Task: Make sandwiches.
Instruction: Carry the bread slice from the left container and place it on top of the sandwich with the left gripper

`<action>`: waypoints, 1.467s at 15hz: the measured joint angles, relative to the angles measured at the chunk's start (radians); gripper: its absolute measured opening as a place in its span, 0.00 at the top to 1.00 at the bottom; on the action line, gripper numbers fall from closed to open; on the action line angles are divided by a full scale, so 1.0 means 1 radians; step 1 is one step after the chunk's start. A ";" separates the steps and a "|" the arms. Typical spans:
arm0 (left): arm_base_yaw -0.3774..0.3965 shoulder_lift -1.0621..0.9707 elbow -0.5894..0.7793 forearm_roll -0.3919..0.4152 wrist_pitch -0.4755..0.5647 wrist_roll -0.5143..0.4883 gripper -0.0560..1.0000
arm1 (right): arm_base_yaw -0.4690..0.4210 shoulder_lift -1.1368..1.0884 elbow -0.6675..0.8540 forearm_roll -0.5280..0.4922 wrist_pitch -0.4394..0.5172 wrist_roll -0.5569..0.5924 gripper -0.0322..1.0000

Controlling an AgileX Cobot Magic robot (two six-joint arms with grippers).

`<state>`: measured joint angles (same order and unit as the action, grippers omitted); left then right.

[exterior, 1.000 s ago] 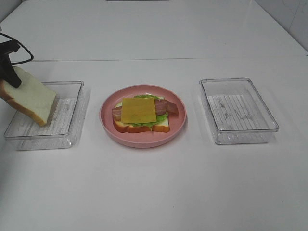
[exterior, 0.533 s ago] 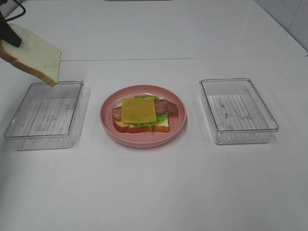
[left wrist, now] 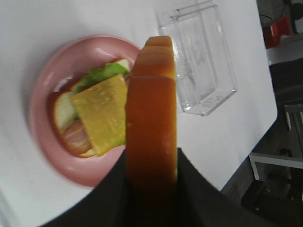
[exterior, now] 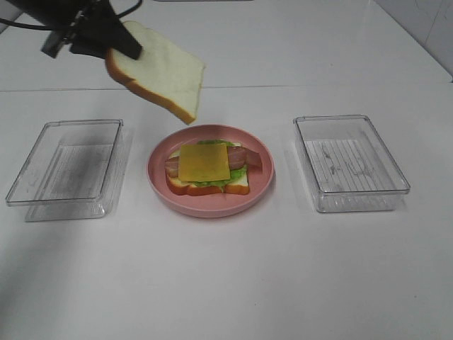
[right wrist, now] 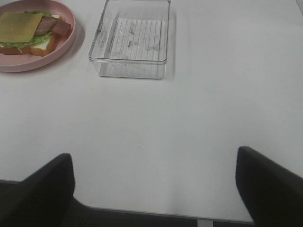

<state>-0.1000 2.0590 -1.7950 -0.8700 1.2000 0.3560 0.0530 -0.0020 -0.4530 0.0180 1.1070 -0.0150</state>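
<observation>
Left gripper (exterior: 120, 44), upper left of the overhead frame, clamps one crust edge of the top bread slice (exterior: 161, 69). The slice hangs tilted in the air, its low corner just above the far rim of the pink plate (exterior: 159, 185), not touching it.

Change: a second ago the slice sat low at the far left edge, over the left tray (exterior: 65, 170); half a second ago it was lifted above that tray; now it has travelled right and up toward frame centre. The left tray is now bare. Plate and right tray (exterior: 351, 163) have not moved.

Meaning, as a judgement: pickup is done and transport is nearly done. What remains is to bring the slice level over the stack and lay it down.

Open stack on the plate, centre of frame: bottom bread slice (exterior: 237, 185), lettuce (exterior: 239, 172), bacon (exterior: 252, 159), cheese square (exterior: 204, 162) uppermost. No top slice yet.

Left wrist view: the brown crust (left wrist: 152, 127) fills the middle, pinched between dark fingers (left wrist: 199, 189), plate and cheese beyond it.

Right gripper (right wrist: 154, 189): jaws stand wide apart, nothing between them, only bare table (right wrist: 189, 118) below. Not seen in the overhead frame.
</observation>
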 joint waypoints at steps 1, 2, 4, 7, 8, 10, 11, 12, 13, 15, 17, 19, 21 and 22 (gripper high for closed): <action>-0.048 0.022 0.000 -0.056 -0.038 0.014 0.77 | 0.000 0.000 0.000 0.000 0.000 0.000 0.11; -0.067 0.039 0.000 -0.089 -0.051 0.025 0.77 | 0.000 0.000 0.000 0.000 0.000 0.000 0.11; -0.088 0.090 0.000 -0.138 -0.056 0.040 0.77 | 0.000 0.000 0.000 0.000 0.000 0.000 0.11; -0.095 0.136 0.000 -0.154 -0.122 0.012 0.77 | 0.000 0.000 0.000 0.000 0.000 0.000 0.11; -0.095 0.149 0.000 -0.156 -0.128 0.000 0.77 | 0.000 0.000 0.000 0.000 0.000 0.000 0.11; -0.095 0.172 0.000 -0.159 -0.118 -0.011 0.77 | 0.000 0.000 0.000 0.000 0.000 0.000 0.11; -0.095 0.186 0.008 -0.161 -0.107 -0.012 0.77 | 0.000 0.000 0.000 0.000 0.000 0.000 0.11; -0.095 0.198 0.023 -0.161 -0.097 -0.012 0.77 | 0.000 0.000 0.000 0.000 0.000 0.000 0.11; -0.095 0.205 0.042 -0.161 -0.096 -0.008 0.77 | 0.000 0.000 0.000 0.000 0.000 0.000 0.11; -0.095 0.212 0.079 -0.161 -0.103 0.029 0.77 | 0.000 0.000 0.000 0.000 0.000 0.000 0.11; -0.095 0.219 0.080 -0.185 -0.111 0.053 0.77 | 0.000 0.000 0.000 0.000 0.000 0.000 0.11; -0.095 0.254 0.080 -0.251 -0.115 0.086 0.77 | 0.000 0.000 0.000 0.000 -0.001 0.000 0.11; -0.095 0.280 0.080 -0.265 -0.116 0.094 0.77 | 0.000 0.000 0.000 0.000 -0.001 0.000 0.11; -0.095 0.282 0.080 -0.265 -0.116 0.096 0.77 | 0.000 0.000 0.000 0.000 -0.001 0.000 0.11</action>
<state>-0.1950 2.3410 -1.7150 -1.1350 1.0840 0.4520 0.0530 -0.0020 -0.4530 0.0180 1.1060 -0.0150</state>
